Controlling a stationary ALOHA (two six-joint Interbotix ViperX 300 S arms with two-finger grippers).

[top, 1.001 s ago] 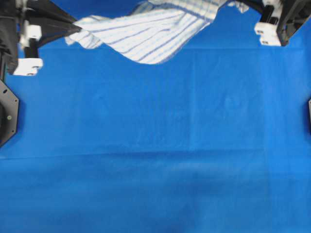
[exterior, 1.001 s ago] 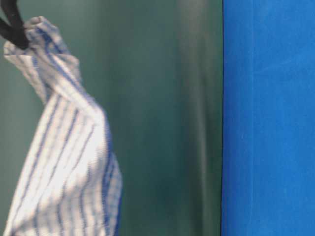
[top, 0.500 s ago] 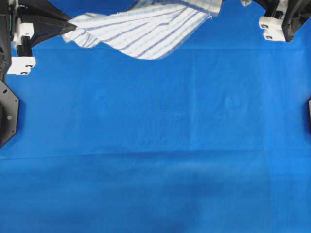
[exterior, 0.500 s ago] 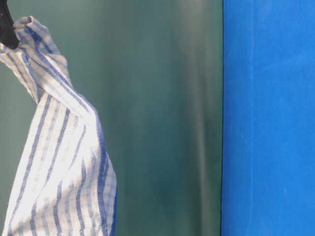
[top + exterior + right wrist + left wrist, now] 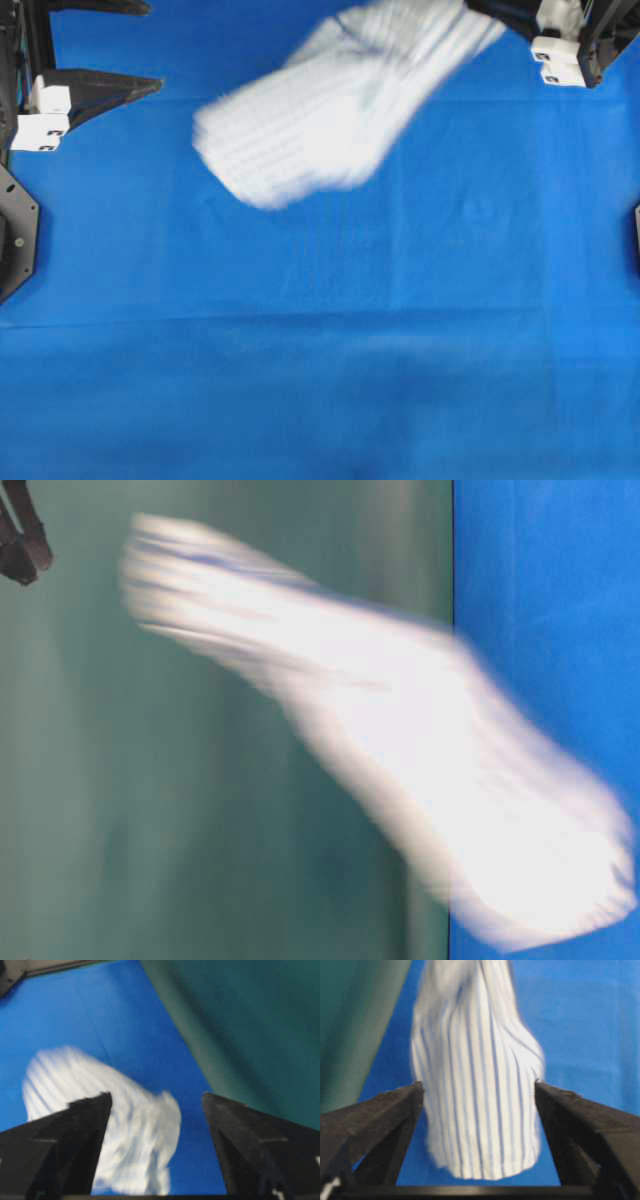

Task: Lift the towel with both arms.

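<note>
Blue cloth covers the tabletop (image 5: 320,380) from edge to edge, with a dull green wall behind it in the table-level view. A second ago the towel (image 5: 330,100) hung stretched between the two arms, pinched at each end. Now both have let go: the left claw (image 5: 479,1110) stands wide, its fingers (image 5: 375,1115) well apart with the striped cloth dropping beyond them, and the right claw (image 5: 157,1125) is spread just as wide with nothing between its jaws. The towel is loose in the air, a blurred white streak in the overhead and table-level views, falling toward the far part of the tabletop between the two arms; whether any of it has touched down cannot be told through the blur. As a judgement, the lift had been achieved and this release ends it, so the cloth should settle in a heap.
</note>
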